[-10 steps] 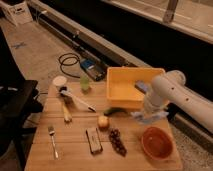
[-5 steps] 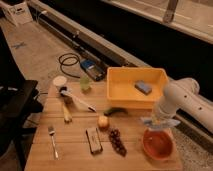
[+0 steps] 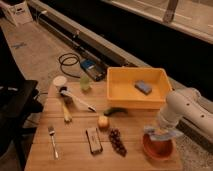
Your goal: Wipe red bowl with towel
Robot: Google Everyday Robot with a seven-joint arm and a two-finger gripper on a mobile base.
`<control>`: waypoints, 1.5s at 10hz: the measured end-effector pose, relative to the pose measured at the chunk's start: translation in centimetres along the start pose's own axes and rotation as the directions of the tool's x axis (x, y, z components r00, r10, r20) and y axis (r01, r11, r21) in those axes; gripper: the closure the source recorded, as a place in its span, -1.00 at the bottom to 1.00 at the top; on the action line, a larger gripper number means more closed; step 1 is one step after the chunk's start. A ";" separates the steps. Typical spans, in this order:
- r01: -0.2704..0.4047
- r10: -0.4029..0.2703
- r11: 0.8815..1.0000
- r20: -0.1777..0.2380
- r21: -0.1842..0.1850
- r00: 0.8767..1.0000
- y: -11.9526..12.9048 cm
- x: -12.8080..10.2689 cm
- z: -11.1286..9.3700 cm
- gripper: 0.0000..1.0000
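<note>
The red bowl [image 3: 157, 148] sits at the front right corner of the wooden table [image 3: 75, 155]. The light grey-blue towel [image 3: 161, 133] hangs just over the bowl's back rim, bunched under the end of my white arm. My gripper [image 3: 162, 130] points down at the bowl from the right and is shut on the towel. The cloth and the wrist hide most of the fingers. Part of the bowl's glossy inside shows below the towel.
A large yellow tub [image 3: 120, 95] holding a blue sponge [image 3: 143, 87] stands behind the bowl. Grapes [image 3: 117, 141], a small round fruit [image 3: 103, 121], a dark flat block [image 3: 93, 140], a fork [image 3: 52, 141], a banana [image 3: 66, 113] and a brush [image 3: 76, 98] lie to the left.
My arm has swung right and down from in front of the yellow tub to above the red bowl, carrying the towel with it.
</note>
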 end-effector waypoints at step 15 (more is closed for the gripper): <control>-0.025 0.019 0.993 -0.057 -0.117 0.998 2.3 -1.0 2.4 1.00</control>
